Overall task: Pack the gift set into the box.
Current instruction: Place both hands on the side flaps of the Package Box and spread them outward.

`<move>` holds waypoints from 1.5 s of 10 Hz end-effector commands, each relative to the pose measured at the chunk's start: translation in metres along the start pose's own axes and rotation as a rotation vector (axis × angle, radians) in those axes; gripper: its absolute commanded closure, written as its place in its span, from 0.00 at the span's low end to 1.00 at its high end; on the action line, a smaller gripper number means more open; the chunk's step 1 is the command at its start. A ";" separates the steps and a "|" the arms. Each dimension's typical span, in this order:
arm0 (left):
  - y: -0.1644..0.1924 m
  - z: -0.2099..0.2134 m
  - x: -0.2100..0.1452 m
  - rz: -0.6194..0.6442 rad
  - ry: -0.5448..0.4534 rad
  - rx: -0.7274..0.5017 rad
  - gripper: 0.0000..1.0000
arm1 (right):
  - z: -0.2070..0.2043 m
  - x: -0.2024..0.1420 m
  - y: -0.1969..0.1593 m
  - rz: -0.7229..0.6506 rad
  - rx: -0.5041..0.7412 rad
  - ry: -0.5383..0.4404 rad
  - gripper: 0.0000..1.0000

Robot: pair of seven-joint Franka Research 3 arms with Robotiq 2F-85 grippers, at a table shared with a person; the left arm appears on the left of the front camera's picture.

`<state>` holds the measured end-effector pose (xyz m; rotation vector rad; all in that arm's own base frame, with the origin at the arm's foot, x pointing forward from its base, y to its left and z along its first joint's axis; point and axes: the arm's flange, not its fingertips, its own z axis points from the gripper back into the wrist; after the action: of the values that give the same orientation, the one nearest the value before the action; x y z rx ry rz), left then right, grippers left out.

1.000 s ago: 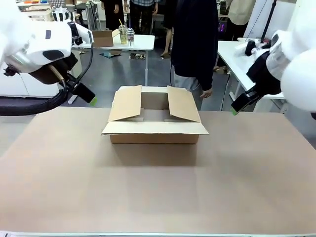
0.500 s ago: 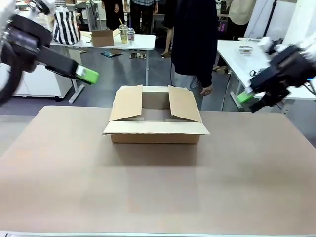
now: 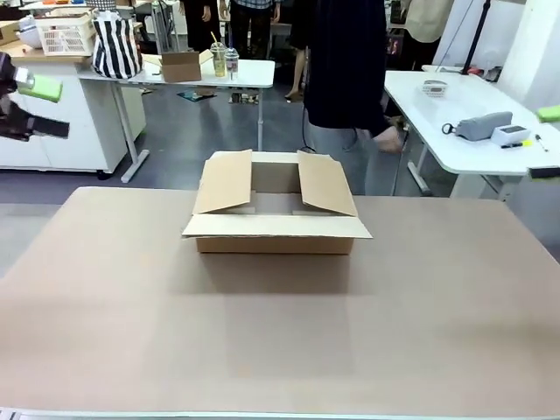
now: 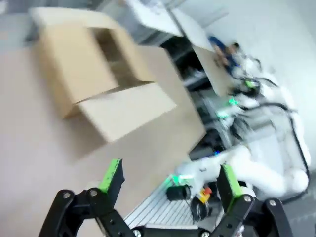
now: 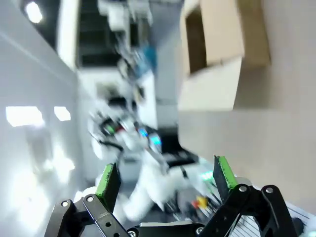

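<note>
Box (image 3: 275,210) sits toward the far side of your brown table (image 3: 280,341), midway between both arms. Its side flaps lean in over the opening and the front flap lies flat outward. Your left gripper (image 3: 31,109) hangs at the left edge, fingers spread and empty. Your right gripper (image 3: 547,143) at the right edge is likewise spread. What looks like the gift set (image 3: 478,125), a grey pack beside a white piece, lies on the white side table (image 3: 429,114), well apart from the box. A person (image 3: 346,61) stands behind the box.
</note>
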<state>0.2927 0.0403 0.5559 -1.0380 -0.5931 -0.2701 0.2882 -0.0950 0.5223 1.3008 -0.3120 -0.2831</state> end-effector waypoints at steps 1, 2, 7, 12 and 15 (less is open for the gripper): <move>0.014 0.012 -0.132 0.265 -0.033 0.215 0.00 | -0.023 0.001 -0.028 -0.054 0.130 -0.205 0.00; 0.000 0.000 0.000 0.000 0.000 0.000 0.00 | 0.000 0.000 0.000 0.000 0.000 0.000 0.00; 0.000 0.000 0.000 0.000 0.000 0.000 0.00 | 0.000 0.000 0.000 0.000 0.000 0.000 0.00; 0.001 0.002 -0.004 0.021 0.008 0.019 0.00 | 0.000 0.000 0.000 0.000 0.000 0.000 0.00; -0.046 -0.073 0.054 0.142 -0.067 0.637 0.00 | 0.000 0.000 0.000 0.000 0.000 0.000 0.00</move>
<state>0.3180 -0.0054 0.5810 -0.6671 -0.6893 -0.0389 0.2897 -0.0928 0.5232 1.3136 -0.3091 -0.3074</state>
